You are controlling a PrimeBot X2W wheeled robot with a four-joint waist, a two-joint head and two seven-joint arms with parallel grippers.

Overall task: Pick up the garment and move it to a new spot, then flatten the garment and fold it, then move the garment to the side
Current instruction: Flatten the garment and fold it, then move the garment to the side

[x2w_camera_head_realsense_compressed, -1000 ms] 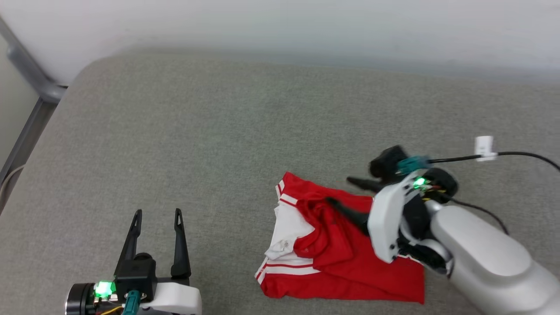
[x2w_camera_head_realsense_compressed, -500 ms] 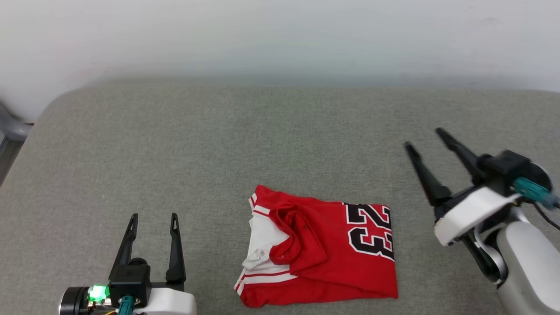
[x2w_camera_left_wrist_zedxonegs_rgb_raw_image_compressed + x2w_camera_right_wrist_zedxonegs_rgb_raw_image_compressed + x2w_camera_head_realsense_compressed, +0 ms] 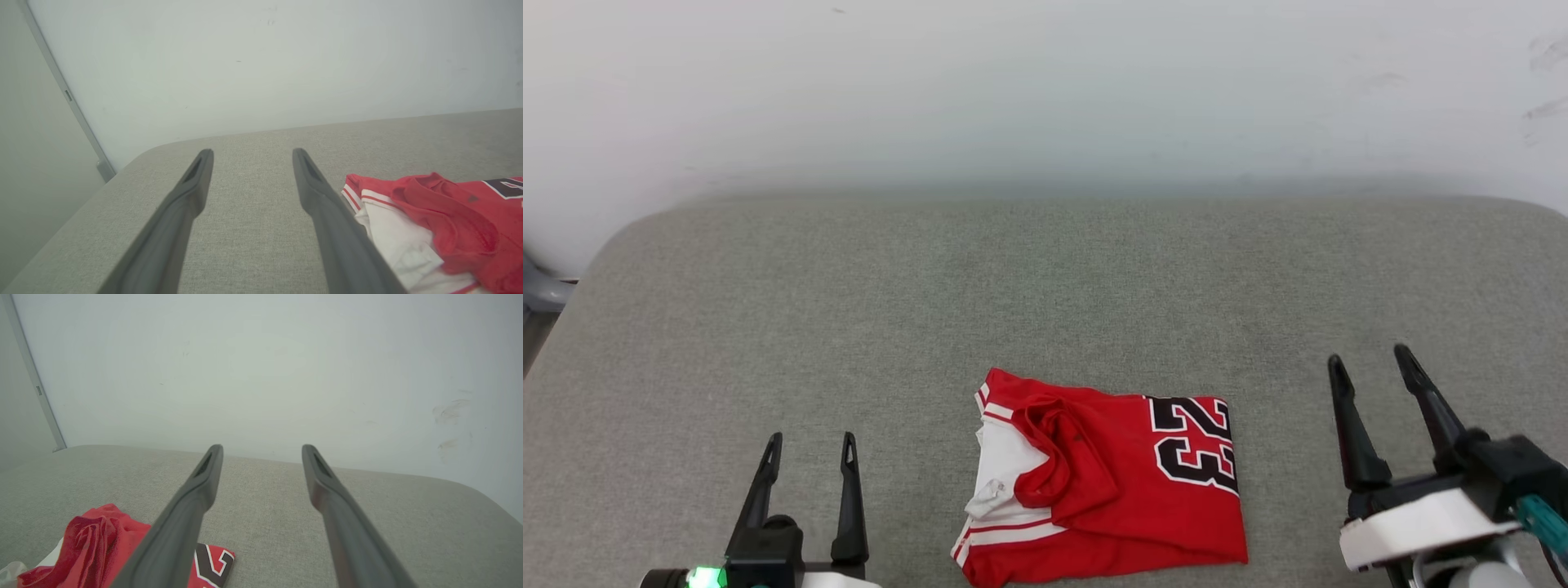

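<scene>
Lying apart, garment [image 3: 1111,498], left of right end effector [image 3: 1367,356]

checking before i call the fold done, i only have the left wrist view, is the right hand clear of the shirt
observer: yes, the right hand is open and apart from the garment, over bare grey cushion to its right.
operator: is it folded or just bunched
observer: folded into a rough rectangle, with a full black 23 on top at its right end.
operator: is my left hand touching it
observer: no, in the head view the left hand is open, with a strip of cushion between it and the garment's left edge.
</scene>
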